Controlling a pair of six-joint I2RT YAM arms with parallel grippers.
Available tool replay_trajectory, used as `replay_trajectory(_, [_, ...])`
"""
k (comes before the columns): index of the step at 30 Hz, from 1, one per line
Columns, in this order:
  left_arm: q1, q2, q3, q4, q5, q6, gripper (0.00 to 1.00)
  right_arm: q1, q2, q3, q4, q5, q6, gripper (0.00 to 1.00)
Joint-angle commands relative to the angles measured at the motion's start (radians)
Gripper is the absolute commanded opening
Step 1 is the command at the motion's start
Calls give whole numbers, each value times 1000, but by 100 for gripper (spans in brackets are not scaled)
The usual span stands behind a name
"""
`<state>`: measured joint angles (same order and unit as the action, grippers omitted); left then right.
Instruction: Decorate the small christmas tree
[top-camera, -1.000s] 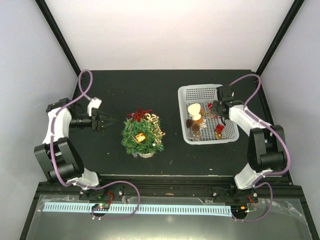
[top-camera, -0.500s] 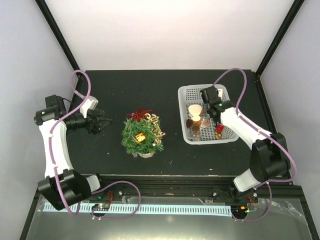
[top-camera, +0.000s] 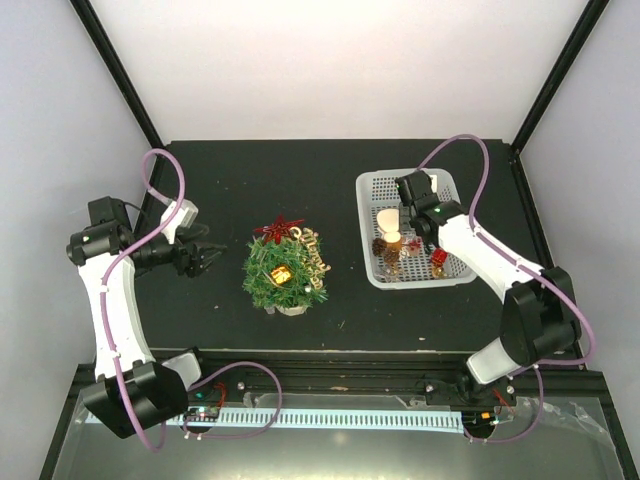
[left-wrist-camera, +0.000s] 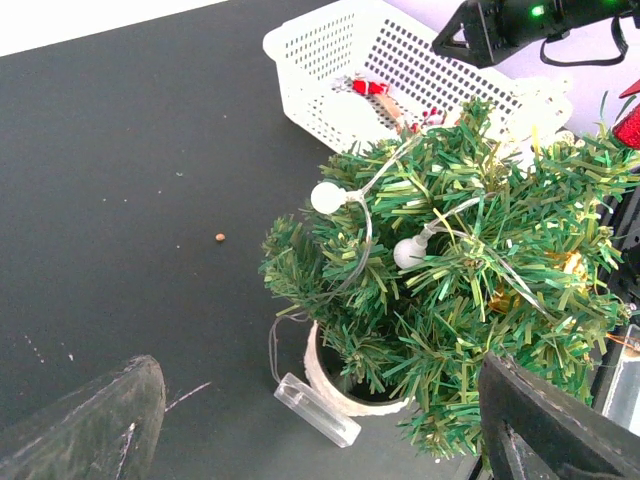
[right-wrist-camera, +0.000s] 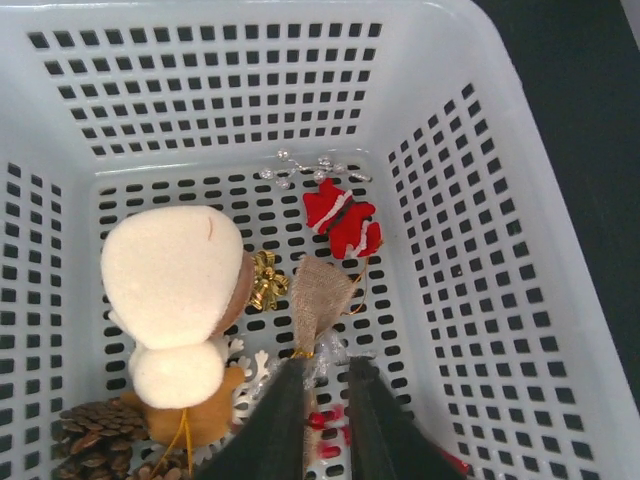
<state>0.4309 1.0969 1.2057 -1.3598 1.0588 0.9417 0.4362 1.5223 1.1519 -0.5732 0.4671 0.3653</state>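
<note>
The small christmas tree (top-camera: 285, 268) stands left of centre on the black table, with a red star (top-camera: 280, 228), a gold gift box (top-camera: 281, 274) and gold lettering (top-camera: 316, 250) on it. In the left wrist view the tree (left-wrist-camera: 460, 290) fills the right side, strung with white bulbs, its pale base (left-wrist-camera: 345, 390) beside a clear battery case (left-wrist-camera: 315, 408). My left gripper (top-camera: 205, 258) is open, just left of the tree, holding nothing. My right gripper (right-wrist-camera: 328, 368) is inside the white basket (top-camera: 372, 186), jaws a narrow gap apart over a burlap sack ornament (right-wrist-camera: 320, 290).
The basket (right-wrist-camera: 480, 250) holds a cream plush figure (right-wrist-camera: 175, 290), red mittens (right-wrist-camera: 342, 222), a gold bow (right-wrist-camera: 265, 280), a silver sprig (right-wrist-camera: 310, 168), a white snowflake (right-wrist-camera: 245, 372) and pine cones (right-wrist-camera: 95, 425). A small crumb (left-wrist-camera: 219, 237) lies on the table.
My left gripper has risen slightly and opened wider. My right gripper has moved left across the basket, and its jaws have parted a little.
</note>
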Motion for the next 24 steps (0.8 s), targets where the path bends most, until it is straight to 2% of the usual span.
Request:
replay_trajectory(1, [3, -7, -4, -34, 8, 21, 86, -2, 15, 15, 29, -26, 4, 8])
replay_trajectory(2, [4, -6, -7, -33, 8, 22, 86, -3, 11, 7, 43, -35, 4, 5])
replay_trajectory(5, [4, 1, -12, -33, 10, 26, 86, -6, 22, 10, 41, -31, 17, 5])
replay_trajectory(6, [3, 4, -14, -33, 11, 27, 86, -13, 31, 14, 35, -23, 25, 7])
replay_trajectory(9, [3, 14, -23, -30, 16, 31, 86, -65, 71, 32, 16, -86, 61, 25])
replay_trajectory(13, [3, 33, -32, -13, 20, 24, 86, -131, 151, 65, -2, -165, 86, 27])
replay_trajectory(18, [4, 55, -41, 10, 13, 21, 86, -145, 244, 105, 3, -263, 56, 28])
replay_trajectory(19, [4, 60, -43, 12, 12, 22, 86, -145, 251, 105, 12, -274, 51, 29])
replay_trajectory(22, [3, 75, -40, 9, 16, 30, 86, -145, 261, 100, 36, -290, 38, 45])
replay_trajectory(24, [3, 83, -37, 6, 18, 36, 86, -145, 268, 101, 42, -297, 26, 48])
